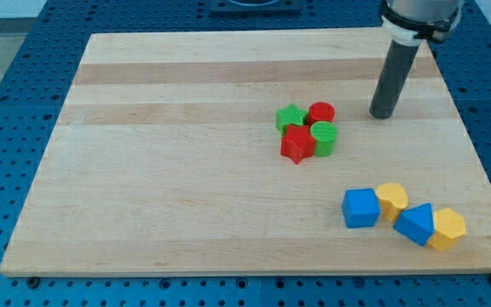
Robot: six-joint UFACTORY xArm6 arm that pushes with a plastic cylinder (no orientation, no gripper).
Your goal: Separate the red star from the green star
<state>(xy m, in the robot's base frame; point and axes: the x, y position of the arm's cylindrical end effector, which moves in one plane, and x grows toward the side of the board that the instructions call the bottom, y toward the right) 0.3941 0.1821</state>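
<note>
The red star (297, 145) lies near the middle of the wooden board (186, 170), touching the green star (291, 117) just above it. A red round block (320, 112) and a green round block (323, 136) sit tight against them on the right, forming one cluster. My tip (383, 114) rests on the board to the right of the cluster, about level with the red round block and a clear gap away from it.
At the view's lower right lies a row of blocks: a blue cube (361, 208), a yellow block (391, 199), a blue block (415, 224) and a yellow block (447, 228). The board's right edge is close to the tip.
</note>
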